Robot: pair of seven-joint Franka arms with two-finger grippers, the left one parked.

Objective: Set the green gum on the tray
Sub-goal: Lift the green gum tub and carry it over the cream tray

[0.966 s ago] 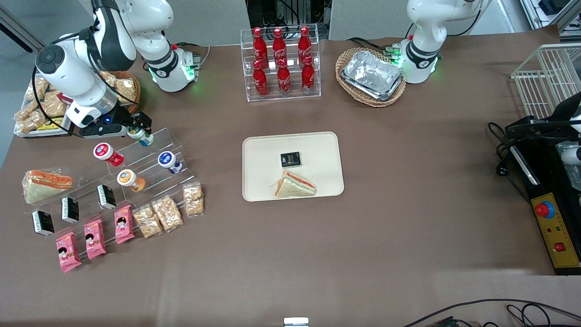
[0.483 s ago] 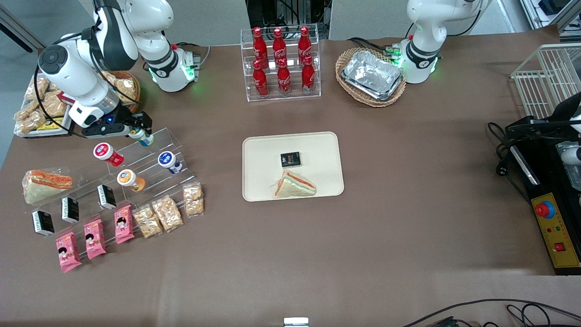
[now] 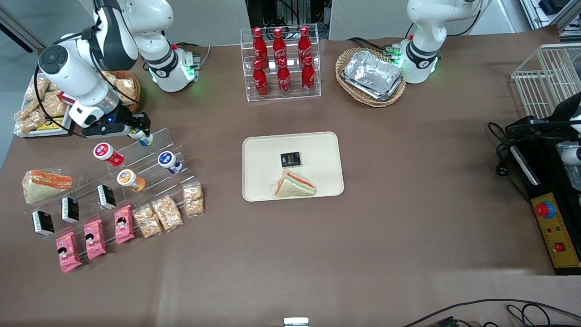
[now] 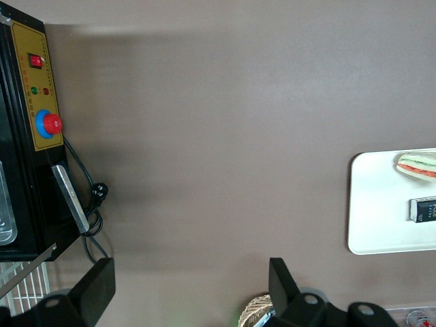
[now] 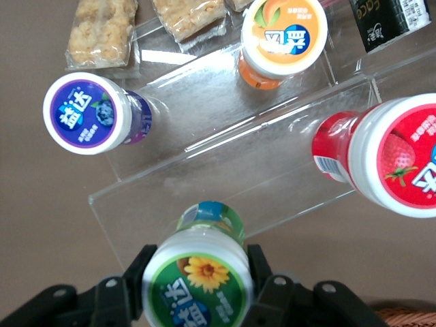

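Observation:
The green gum [image 3: 145, 138] is a small bottle with a green-rimmed white lid, at the top step of a clear stepped stand [image 3: 150, 156] at the working arm's end of the table. My right gripper [image 3: 139, 132] is at that step, shut on the green gum; in the right wrist view its black fingers [image 5: 138, 274] press both sides of the lid [image 5: 199, 281]. The bottle's base is at the stand's top step. The beige tray [image 3: 263, 154] lies mid-table and also shows in the left wrist view [image 4: 375, 204].
On the stand are a red-lidded bottle [image 3: 105, 152], a blue-lidded bottle [image 3: 168, 161] and an orange-lidded bottle [image 3: 128, 178]. Snack packets [image 3: 159, 213] lie nearer the camera. The tray holds a black packet [image 3: 290, 159] and a sandwich [image 3: 294, 185]. A cola rack [image 3: 281, 63] and a wicker basket [image 3: 371, 76] stand farther from the camera.
The right arm's upper links have shifted a little. The gripper has stayed round the green gum at the stand's top step, with hardly any movement.

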